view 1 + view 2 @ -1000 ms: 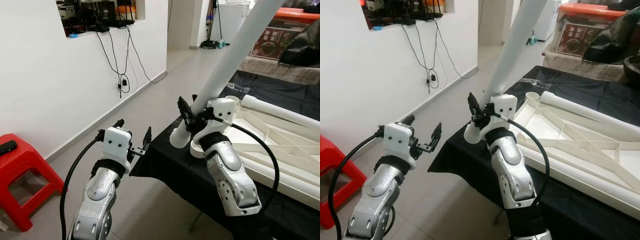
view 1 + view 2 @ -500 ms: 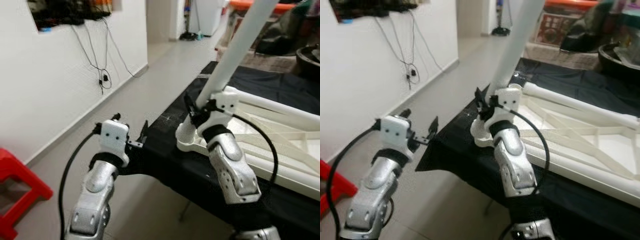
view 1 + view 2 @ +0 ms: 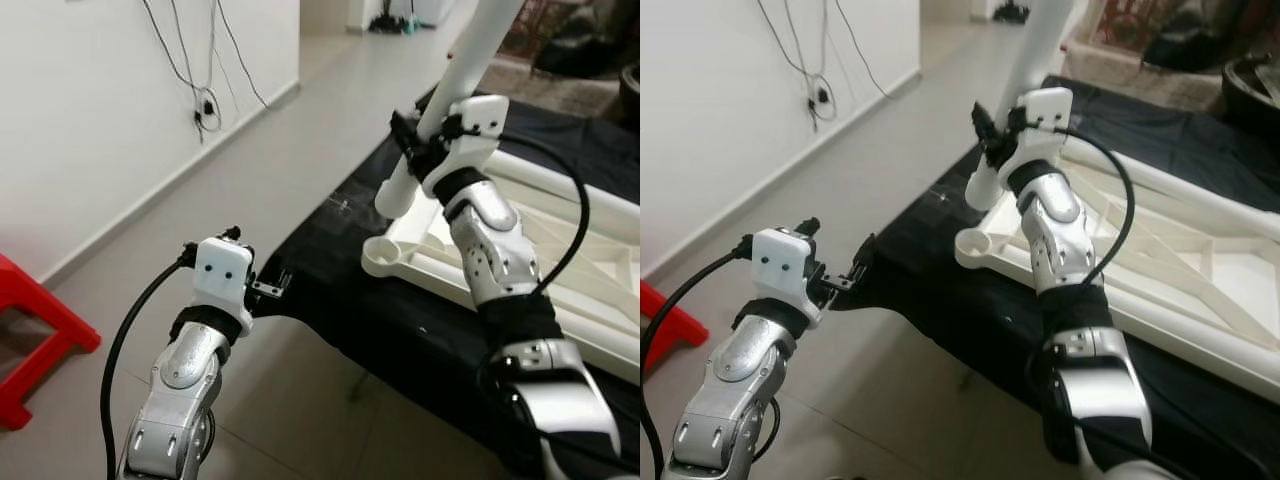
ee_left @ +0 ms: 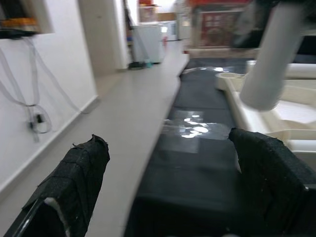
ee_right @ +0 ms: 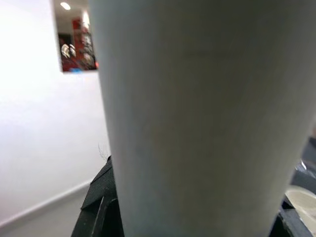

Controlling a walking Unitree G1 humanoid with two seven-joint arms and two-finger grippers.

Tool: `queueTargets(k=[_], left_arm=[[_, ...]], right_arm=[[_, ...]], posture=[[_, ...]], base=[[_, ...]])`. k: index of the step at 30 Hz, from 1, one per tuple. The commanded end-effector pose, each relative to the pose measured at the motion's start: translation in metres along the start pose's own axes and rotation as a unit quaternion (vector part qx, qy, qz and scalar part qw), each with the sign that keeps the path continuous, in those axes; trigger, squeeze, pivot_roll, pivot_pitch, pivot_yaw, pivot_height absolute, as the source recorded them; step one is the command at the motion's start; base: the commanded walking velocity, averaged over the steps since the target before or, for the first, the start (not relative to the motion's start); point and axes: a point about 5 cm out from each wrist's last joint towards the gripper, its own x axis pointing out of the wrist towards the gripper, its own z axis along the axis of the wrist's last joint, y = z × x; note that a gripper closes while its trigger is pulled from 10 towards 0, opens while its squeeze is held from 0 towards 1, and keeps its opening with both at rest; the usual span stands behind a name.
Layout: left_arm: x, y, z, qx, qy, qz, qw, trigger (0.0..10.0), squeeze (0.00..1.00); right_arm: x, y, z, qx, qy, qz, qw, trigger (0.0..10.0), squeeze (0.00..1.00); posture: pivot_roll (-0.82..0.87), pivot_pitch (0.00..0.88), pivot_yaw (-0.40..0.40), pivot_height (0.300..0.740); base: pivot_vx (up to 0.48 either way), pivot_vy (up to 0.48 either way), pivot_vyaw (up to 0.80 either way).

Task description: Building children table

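Bare floor (image 3: pixel 300 130) lies open to the left of the worktop (image 3: pixel 340 290), up to the wall (image 3: pixel 90 110). On the worktop, the white frame (image 3: pixel 420 250) and the slanting tube (image 3: pixel 455 90) bar the right; a red stool (image 3: pixel 40 340) stands near left.

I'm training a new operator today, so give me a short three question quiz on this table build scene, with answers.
1. True or false: the right gripper is shut on the white table leg.
2. What does the left gripper hold?
3. The leg's lower end hangs: A) inside the corner socket of the white tabletop frame; B) above it; C) on the floor.

Key: 1 true; 2 nothing, its fingers are open; 3 B.
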Motion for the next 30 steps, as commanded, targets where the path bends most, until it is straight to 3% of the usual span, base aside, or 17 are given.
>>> queueTargets(k=[1, 6, 7, 14, 19, 30], left_arm=[[-0.005, -0.005, 0.0, 0.001, 0.009, -0.015, 1.0, 10.0, 0.0], [-0.008, -0.004, -0.001, 0.006, 0.015, -0.018, 1.0, 10.0, 0.0], [-0.01, -0.003, -0.002, 0.002, 0.022, -0.015, 1.0, 10.0, 0.0], [-0.013, -0.004, -0.003, 0.003, 0.027, -0.015, 1.0, 10.0, 0.0], [-0.013, -0.005, -0.003, 0.005, 0.028, -0.016, 0.999, 10.0, 0.0], [-0.017, -0.003, -0.003, 0.006, 0.032, -0.01, 0.999, 10.0, 0.0]], right_arm=[[0.004, -0.004, 0.005, -0.005, -0.004, 0.018, 1.0, 10.0, 0.0], [0.004, -0.007, 0.009, 0.02, -0.007, 0.063, 0.998, 10.0, 0.0], [0.004, -0.009, 0.008, 0.033, 0.0, 0.102, 0.994, 10.0, 0.0], [0.001, -0.011, 0.01, 0.061, 0.004, 0.186, 0.981, 10.0, 0.0], [-0.002, -0.011, 0.006, 0.059, 0.02, 0.234, 0.97, 10.0, 0.0], [-0.009, -0.014, -0.001, 0.05, 0.049, 0.281, 0.957, 10.0, 0.0]], posture=[[0.04, 0.299, -0.061, 0.74], [0.05, 0.301, -0.062, 0.74], [0.05, 0.301, -0.062, 0.74], [0.06, 0.275, -0.063, 0.74], [0.07, 0.248, -0.064, 0.74], [0.06, 0.219, -0.065, 0.74]], base=[[0.0, 0.0, 0.0], [0.0, 0.0, 0.0], [0.0, 0.0, 0.0], [0.0, 0.0, 0.0], [0.0, 0.0, 0.0], [0.0, 0.0, 0.0]])
